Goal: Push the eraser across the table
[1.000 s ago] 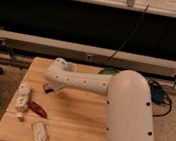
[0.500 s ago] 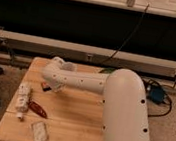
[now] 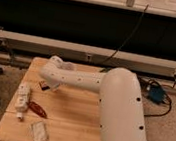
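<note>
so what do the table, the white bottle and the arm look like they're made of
The table looks like pale wood with a matte finish: plank lines and a seam between two slabs show. The white bottle, lying on its side, is probably plastic, being smooth and opaque. The arm has a smooth white shell, likely moulded plastic. Its gripper sits over the eraser.

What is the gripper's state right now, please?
Gripper: low over the table, right beside the eraser; whether it is open or closed cannot be told.

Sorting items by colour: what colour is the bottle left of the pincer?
White bottle, clearest in the camera view; pincer over the table.
</note>
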Tool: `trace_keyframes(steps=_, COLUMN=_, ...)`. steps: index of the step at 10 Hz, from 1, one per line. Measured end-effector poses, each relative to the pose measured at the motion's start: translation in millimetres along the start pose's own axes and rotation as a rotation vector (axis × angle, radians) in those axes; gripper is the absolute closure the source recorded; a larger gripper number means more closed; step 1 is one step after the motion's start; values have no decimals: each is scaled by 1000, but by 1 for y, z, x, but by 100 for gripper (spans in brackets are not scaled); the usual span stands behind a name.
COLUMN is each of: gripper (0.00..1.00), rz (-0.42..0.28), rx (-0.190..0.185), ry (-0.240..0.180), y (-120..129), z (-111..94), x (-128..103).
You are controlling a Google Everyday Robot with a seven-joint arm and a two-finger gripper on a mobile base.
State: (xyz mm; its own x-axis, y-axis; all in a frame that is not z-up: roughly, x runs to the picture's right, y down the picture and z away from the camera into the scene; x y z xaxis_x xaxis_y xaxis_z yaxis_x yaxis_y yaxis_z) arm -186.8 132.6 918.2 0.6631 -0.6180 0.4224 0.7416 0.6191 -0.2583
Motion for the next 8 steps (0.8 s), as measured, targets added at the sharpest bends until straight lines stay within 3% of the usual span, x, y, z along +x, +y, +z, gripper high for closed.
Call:
trace_keyframes(steps=2, gripper=100, rz=-25, rx=2, ry=8, y=-10, z=1, x=0)
trace_keyframes(steps=4, gripper=100, rz=-68, rx=25, ry=22, y=-38, z=2, x=-1)
trace_keyframes(steps=8, gripper=100, rz=-119, rx=60, ry=32, y=-53, z=-7, x=0)
